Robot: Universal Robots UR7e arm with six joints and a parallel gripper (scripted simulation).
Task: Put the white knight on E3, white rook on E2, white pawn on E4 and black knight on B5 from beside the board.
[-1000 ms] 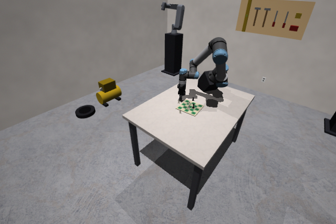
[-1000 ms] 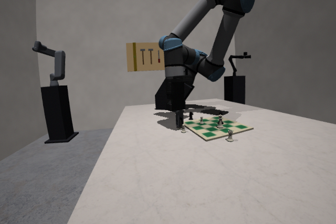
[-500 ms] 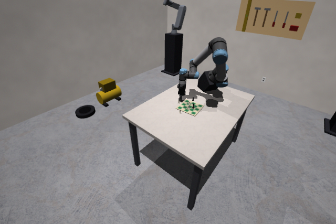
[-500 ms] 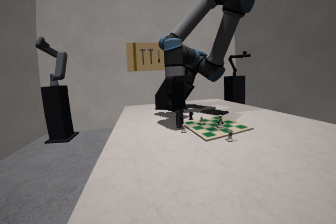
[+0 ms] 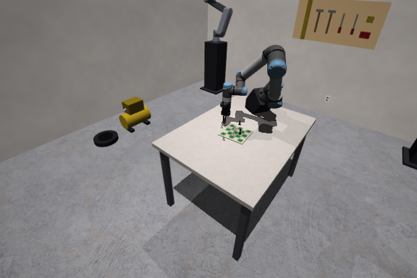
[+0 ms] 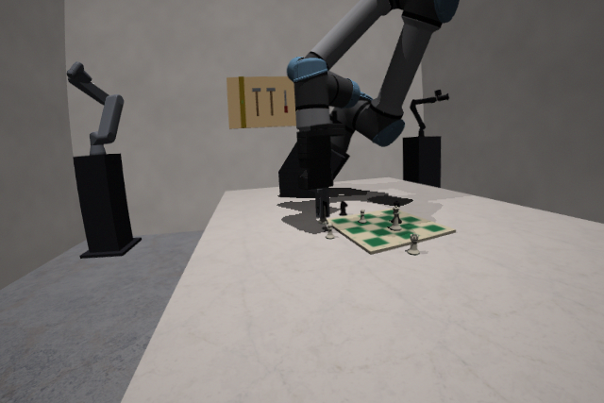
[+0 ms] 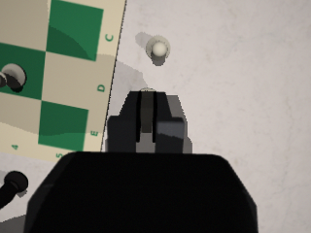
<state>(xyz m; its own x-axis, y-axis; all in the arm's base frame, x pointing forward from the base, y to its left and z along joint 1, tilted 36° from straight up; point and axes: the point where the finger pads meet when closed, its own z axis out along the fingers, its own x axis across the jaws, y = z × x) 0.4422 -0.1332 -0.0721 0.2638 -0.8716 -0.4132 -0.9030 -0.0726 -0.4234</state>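
Note:
The green and cream board [image 6: 390, 230] lies on the table; it also shows in the wrist view [image 7: 53, 78]. My gripper [image 7: 147, 107] stands low over the table just off the board's edge near the letter D, shut on a small pale piece that I take for the white knight [image 6: 324, 224]; the fingers hide most of it. The white pawn [image 7: 157, 48] stands on the table beside the letter C, just ahead of the fingers. The white rook [image 6: 412, 243] stands off the board's near corner. The black knight [image 6: 343, 207] stands on the table behind the board.
Up to three other pieces stand on the board, among them a pale one [image 6: 361, 216] and a dark one [image 6: 395, 211]. The arm's base [image 5: 262, 99] sits at the table's far end. The table edge [image 6: 194, 252] is to the left.

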